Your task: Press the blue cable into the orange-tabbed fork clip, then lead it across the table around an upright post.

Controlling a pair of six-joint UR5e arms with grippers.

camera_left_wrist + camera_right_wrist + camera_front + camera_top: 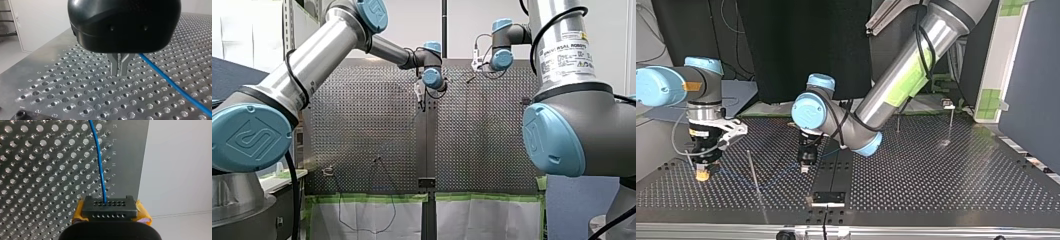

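Presently, my right gripper (110, 216) is clamped on a black holed block (109, 207); the blue cable (98, 162) enters one hole. My left gripper (120, 67) has its fingers together, holding nothing, with the cable beside it.

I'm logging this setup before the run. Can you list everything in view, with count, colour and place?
table: one, silver, perforated, under both arms.
strip: one, black, down the table's middle.
cable: one, blue, lying on the table, running away from my right hand.
posts: three, thin metal, upright; one between the hands, two at the top view's right.
tape: green, along the table's edge, low in the front view.
left arm: silver, blue joints.
right arm: silver, blue joints.
left hand: black, metal fingers together, beside the cable.
right hand: yellow pads, gripping a black holed block.
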